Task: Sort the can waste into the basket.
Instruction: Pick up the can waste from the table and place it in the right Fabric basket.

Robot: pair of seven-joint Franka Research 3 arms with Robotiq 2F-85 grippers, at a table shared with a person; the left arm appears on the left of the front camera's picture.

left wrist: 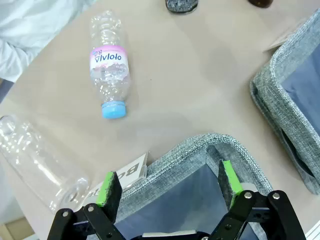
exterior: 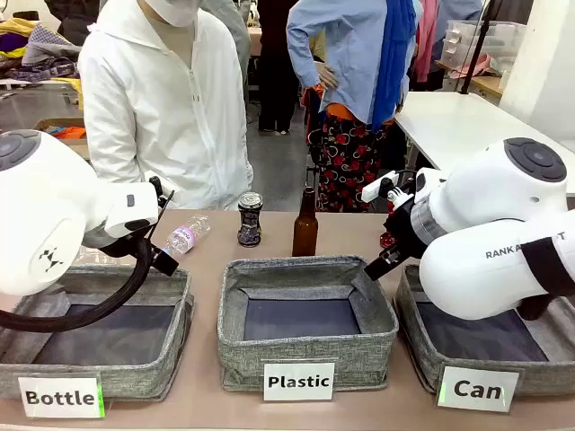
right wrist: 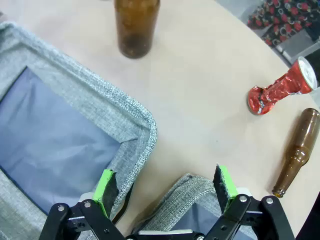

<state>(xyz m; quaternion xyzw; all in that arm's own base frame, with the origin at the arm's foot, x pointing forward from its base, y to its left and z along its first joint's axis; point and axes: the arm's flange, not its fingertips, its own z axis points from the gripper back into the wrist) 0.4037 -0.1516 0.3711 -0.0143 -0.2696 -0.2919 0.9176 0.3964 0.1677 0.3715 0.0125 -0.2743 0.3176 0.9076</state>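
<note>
Three grey fabric bins sit in a row along the near edge of the table (exterior: 207,260). The basket (exterior: 422,355) labelled "Can" is at the right end, the Plastic bin (exterior: 305,350) is in the middle, and the Bottle bin (exterior: 135,377) is at the left.

The right gripper (right wrist: 165,180) hangs over the far left corner of the basket, beside the Plastic bin. Its jaws are spread wide and hold nothing. Near the table's far right edge, a crushed red can (right wrist: 280,90) stands upright, with a brown bottle lying (right wrist: 297,150) just beside it.

The left gripper (left wrist: 169,179) is also wide open and empty, above the far corner of the Bottle bin. Beyond it lies a clear plastic bottle (left wrist: 110,70) with a blue cap.

A dark can (exterior: 250,219) and a brown glass bottle (exterior: 305,226) stand upright near the far edge, in front of a person in white (exterior: 166,99).
</note>
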